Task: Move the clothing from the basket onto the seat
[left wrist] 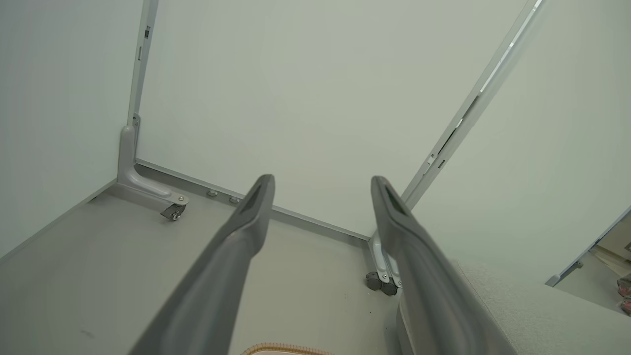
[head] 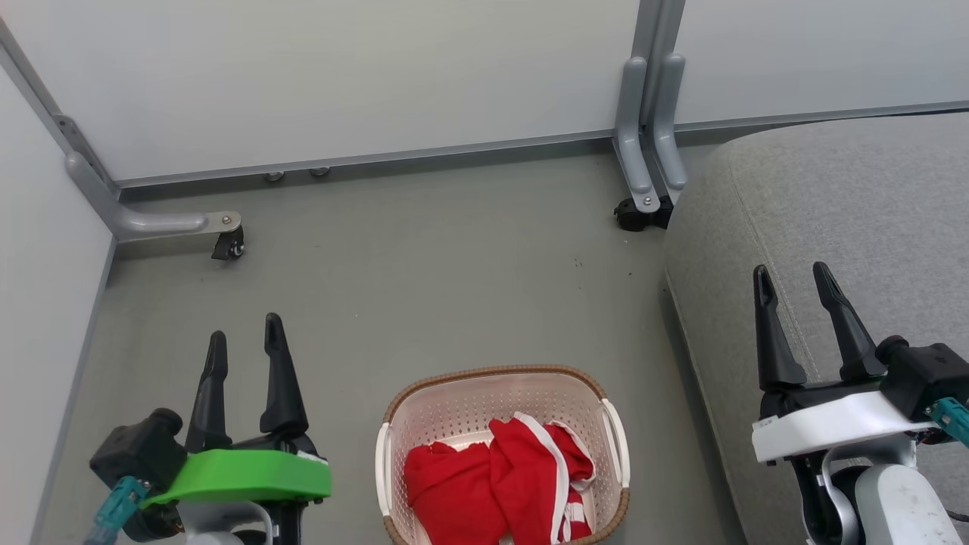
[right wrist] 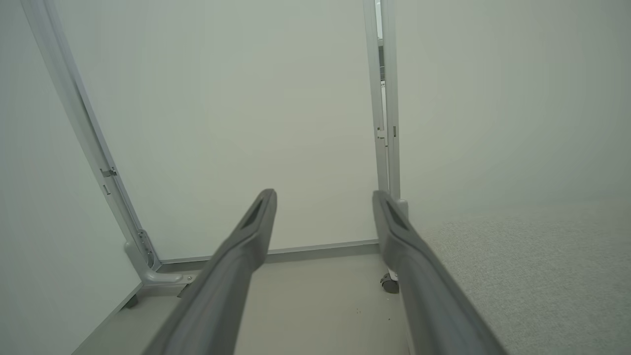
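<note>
left hand (head: 245, 329) hanging wide open, empty, left of basket (head: 492, 372) | right hand (head: 792, 272) hanging wide open, empty, by seat's (head: 833, 212) left edge | clothing (head: 492, 477) lying bunched in basket on floor (head: 454, 288), near edges being cut off by frame | seat running off right edge | basket showing as mere rim sliver in left wrist view

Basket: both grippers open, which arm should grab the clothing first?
Left, probably. The left gripper is open, empty and just left of the basket, nearer the clothing; the right gripper, also open, is farther off, by the seat.
</note>
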